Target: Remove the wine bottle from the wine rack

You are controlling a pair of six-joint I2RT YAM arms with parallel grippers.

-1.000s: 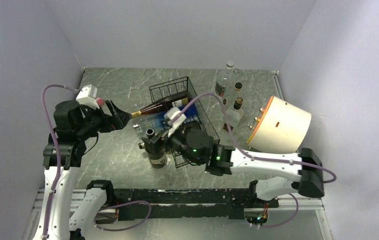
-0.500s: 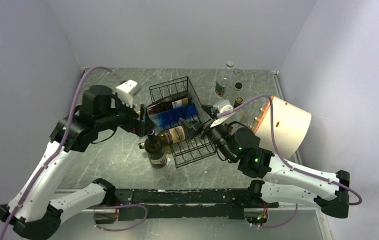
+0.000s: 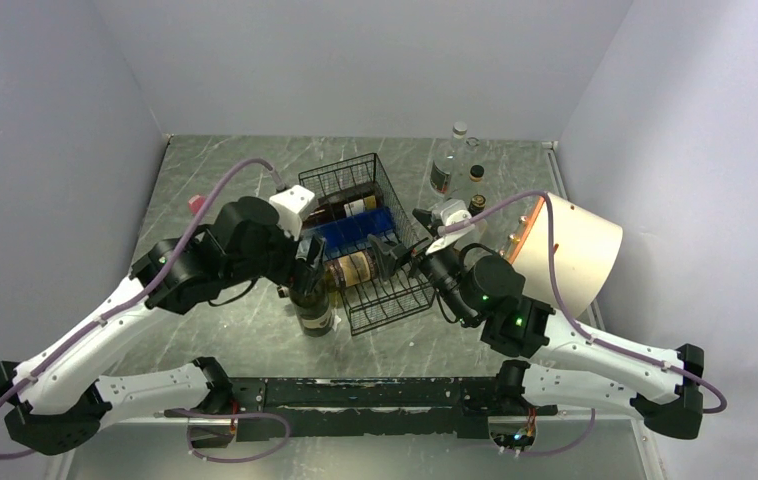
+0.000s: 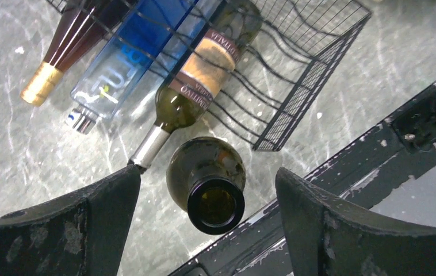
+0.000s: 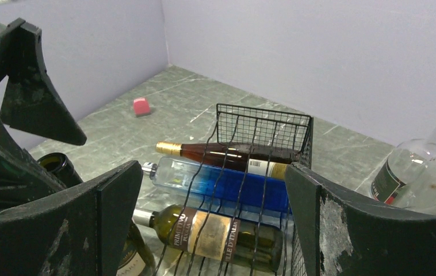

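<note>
Three bottles lie side by side in the rack (image 3: 340, 172): brown bottle (image 3: 340, 210), blue bottle (image 3: 360, 229), green bottle (image 3: 353, 270), necks poking out leftward. An upright bottle (image 3: 313, 312) stands on the desk (image 3: 225, 180) just beside the rack. Left jaws gape wide over its mouth; right jaws stand wide, empty, facing the rack.

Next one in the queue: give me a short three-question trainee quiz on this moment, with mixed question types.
1. True or false: three bottles lie in the wine rack.
2. Which pincer hovers by the upright open bottle?
3. The bottle lying between the gold-capped bottle and the labelled green bottle is: A) blue B) pink C) white.
Key: 1 true; 2 the left pincer; 3 A, the blue bottle.
</note>
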